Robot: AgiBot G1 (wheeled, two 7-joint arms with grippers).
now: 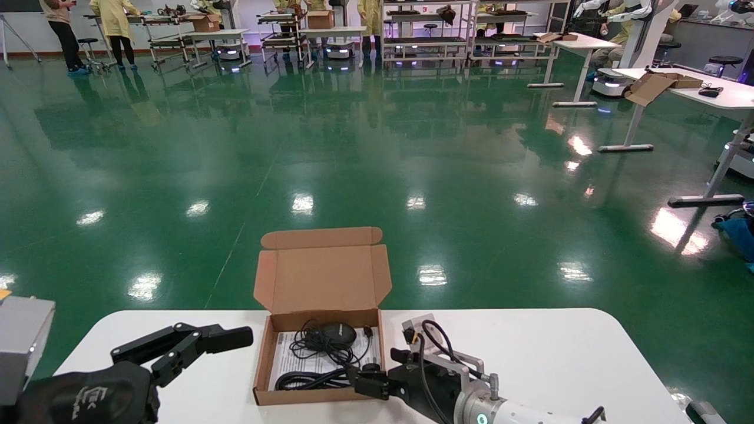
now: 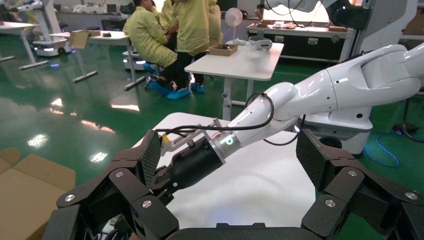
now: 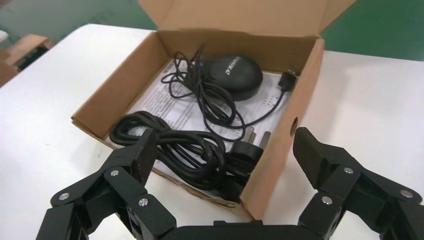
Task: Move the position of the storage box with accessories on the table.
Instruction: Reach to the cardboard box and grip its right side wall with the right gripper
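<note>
Straddling the near right corner of the storage box (image 1: 321,330), your right gripper (image 3: 225,172) has its fingers spread wide: in the right wrist view one finger (image 3: 135,160) is inside the box over the coiled cable (image 3: 180,150) and the other (image 3: 320,160) is outside the right wall, above the bare table (image 1: 530,353). You cannot tell from these views whether either finger touches the cardboard yet; nothing is clamped.

You find the box on the tabletop a little left of its middle, its back wall close to the far edge and its front wall toward the near edge. Its lid (image 1: 323,277) stands open and upright at the back, beyond the far edge as the head view shows it. Inside, the mouse (image 1: 336,334) lies toward the back of the box, its thin cord (image 3: 210,100) looped loosely in front of it, and the thicker cable is bundled along the front wall. Both rest on the white printed sheet (image 1: 294,353) covering the box floor.

Your left gripper (image 1: 188,344) hovers over the left part of the tabletop, well above the height of the box's left wall, fingers released and holding nothing.
</note>
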